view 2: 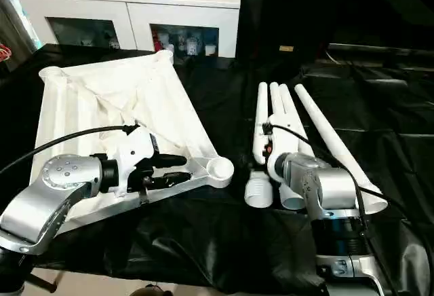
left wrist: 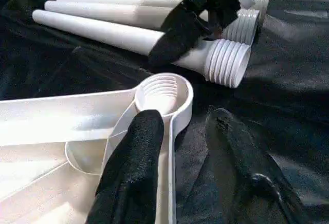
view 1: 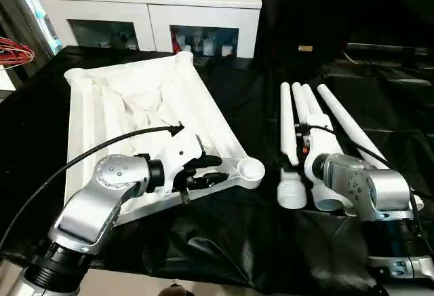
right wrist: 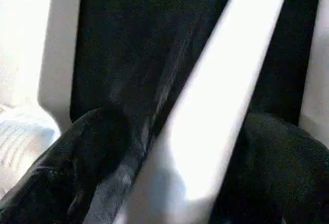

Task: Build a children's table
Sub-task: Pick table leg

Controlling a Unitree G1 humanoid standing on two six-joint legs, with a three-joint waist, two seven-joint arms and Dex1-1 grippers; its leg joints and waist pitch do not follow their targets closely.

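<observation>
The children's table top [view 1: 135, 99] lies upside down on the black cloth, rim up, with a round corner socket [view 1: 252, 169] at its near right corner. My left gripper [view 1: 209, 170] straddles the near rim just behind that socket. In the left wrist view one finger [left wrist: 136, 152] lies on the rim and the other [left wrist: 231, 142] rests apart from it over the cloth, so the jaws stand open. Several white legs [view 1: 291, 119] lie side by side to the right. My right gripper [right wrist: 185, 118] is open over them, with one leg [right wrist: 221, 80] running between its fingers.
A white cabinet [view 1: 149, 1] with shelf openings stands behind the work surface. Red wire [view 1: 13, 53] shows at the far left. The black cloth [view 1: 224, 242] lies creased between the table top and the legs and runs to the front edge.
</observation>
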